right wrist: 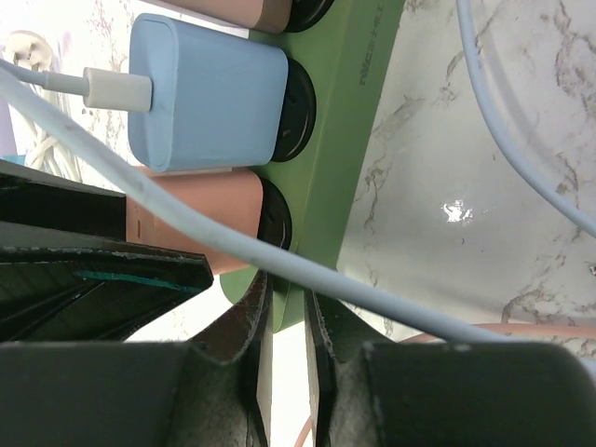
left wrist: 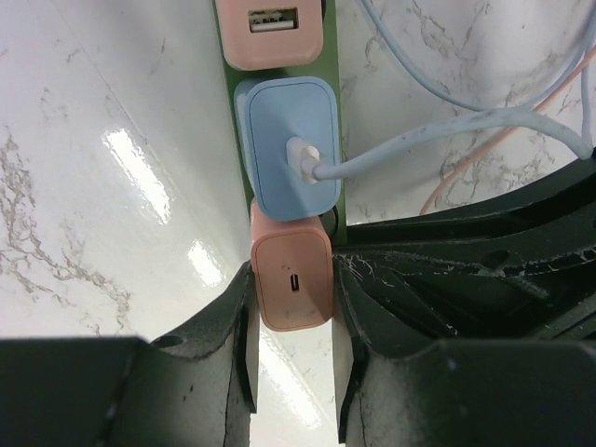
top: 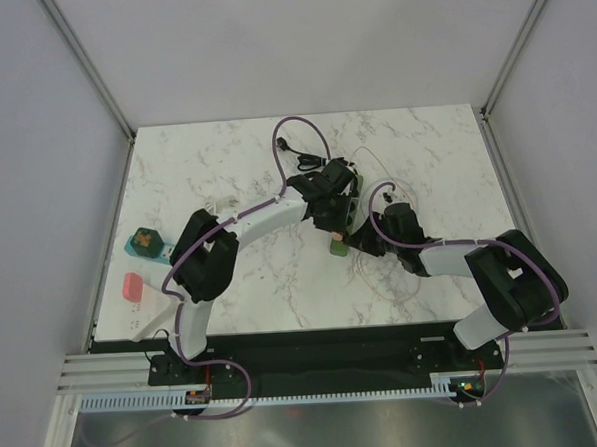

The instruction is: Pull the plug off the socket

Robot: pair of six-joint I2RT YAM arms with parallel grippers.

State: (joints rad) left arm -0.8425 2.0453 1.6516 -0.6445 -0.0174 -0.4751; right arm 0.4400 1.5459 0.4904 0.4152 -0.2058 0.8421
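A green power strip (top: 355, 203) lies mid-table with several plugs in it. In the left wrist view the nearest is a pink plug (left wrist: 292, 284), then a blue plug (left wrist: 287, 144) with a pale cable, then another pink plug (left wrist: 270, 28). My left gripper (left wrist: 293, 265) has its fingers tight against both sides of the near pink plug. My right gripper (right wrist: 289, 293) is shut on the near end of the green power strip (right wrist: 349, 130), right below the pink plug (right wrist: 200, 209). In the top view the left gripper (top: 330, 210) and the right gripper (top: 362, 238) meet at the strip.
A pale blue cable (right wrist: 372, 303) crosses over my right fingers. Thin white and pink cables (top: 386, 274) loop on the marble right of the strip. A teal block (top: 144, 242) and a pink object (top: 132, 287) lie at the table's left edge.
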